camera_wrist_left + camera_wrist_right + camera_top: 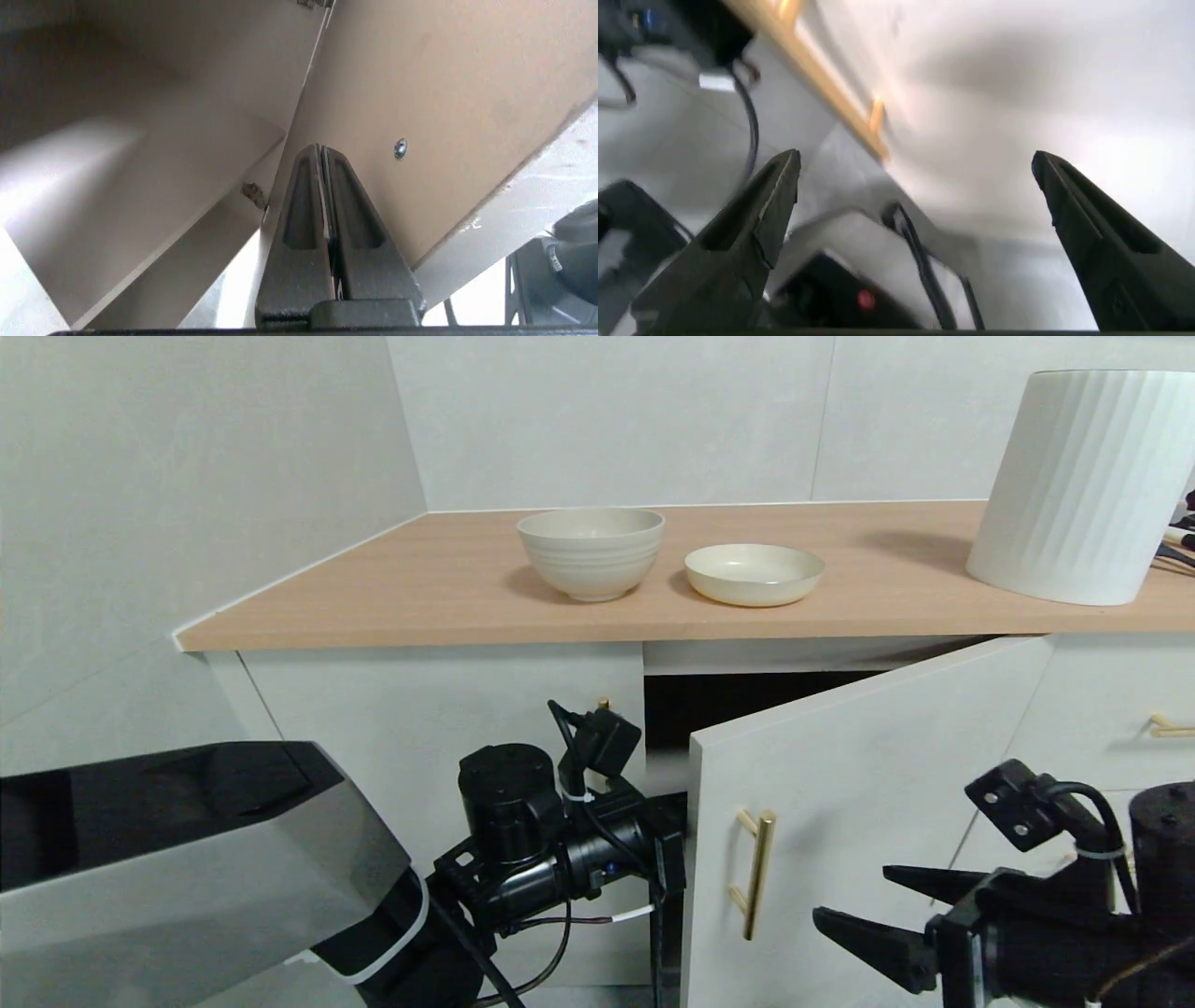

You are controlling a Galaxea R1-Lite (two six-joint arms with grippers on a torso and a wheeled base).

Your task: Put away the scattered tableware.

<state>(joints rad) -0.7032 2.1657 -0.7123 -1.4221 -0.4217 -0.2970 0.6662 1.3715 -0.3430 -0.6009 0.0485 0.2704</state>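
Note:
A cream ribbed bowl (591, 553) and a shallow cream dish (754, 573) stand side by side on the wooden countertop (392, 597). Below them a white cabinet door (859, 803) with a gold handle (756, 873) stands partly ajar. My left gripper (322, 154) is shut with nothing in it. It rests against the door's inner face near a screw (400, 147), at the door's free edge (689, 859). My right gripper (851, 894) is open and empty, low in front of the door's outer face, just right of the handle (822, 75).
A tall white ribbed cylinder (1083, 485) stands on the counter at the right, with small items (1178, 537) behind it. The dark cabinet opening (747, 705) shows above the door. Another gold handle (1172, 726) sits on the cabinet front at the far right. A wall closes off the left side.

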